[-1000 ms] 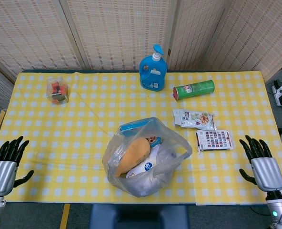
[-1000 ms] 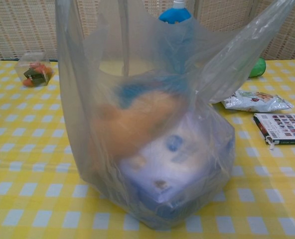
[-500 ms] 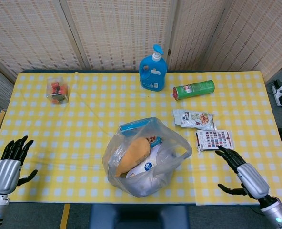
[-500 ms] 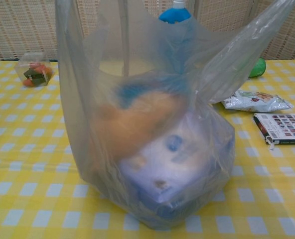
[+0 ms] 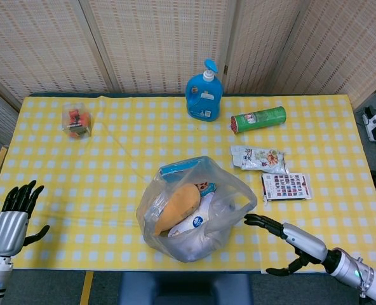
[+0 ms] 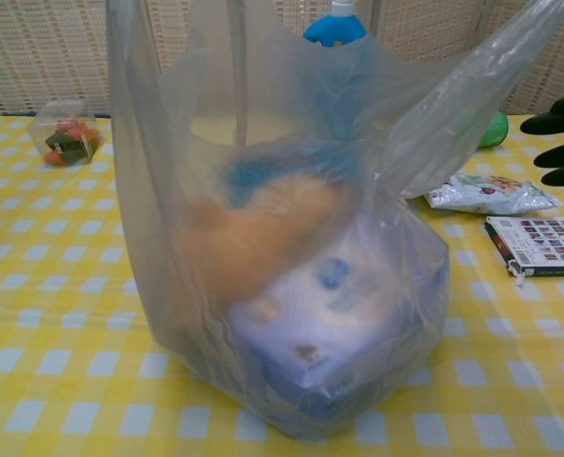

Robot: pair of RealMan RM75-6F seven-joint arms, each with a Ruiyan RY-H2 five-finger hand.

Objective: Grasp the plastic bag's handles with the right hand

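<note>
Basically, grasp not made yet: right hand point(image 5: 288, 236) near the bag, holding nothing
The plastic bag point(image 5: 194, 210) sits full near the front middle of the table point(image 5: 112, 152), with its handles point(image 6: 511, 48) standing up, one at 11 o'clock and one at 1 o'clock in the chest view. Right hand lies at the bag's 4 o'clock in the head view, fingers spread, fingertips point(image 5: 248, 219) just beside the bag's side but apart from it; in the chest view only dark fingertips show at the 3 o'clock edge, below the near handle. Left hand point(image 5: 10, 219) hovers over the table's 8 o'clock corner, fingers apart, nothing in it. Left to do, I'd judge: rise to the handles, gather both, clench
</note>
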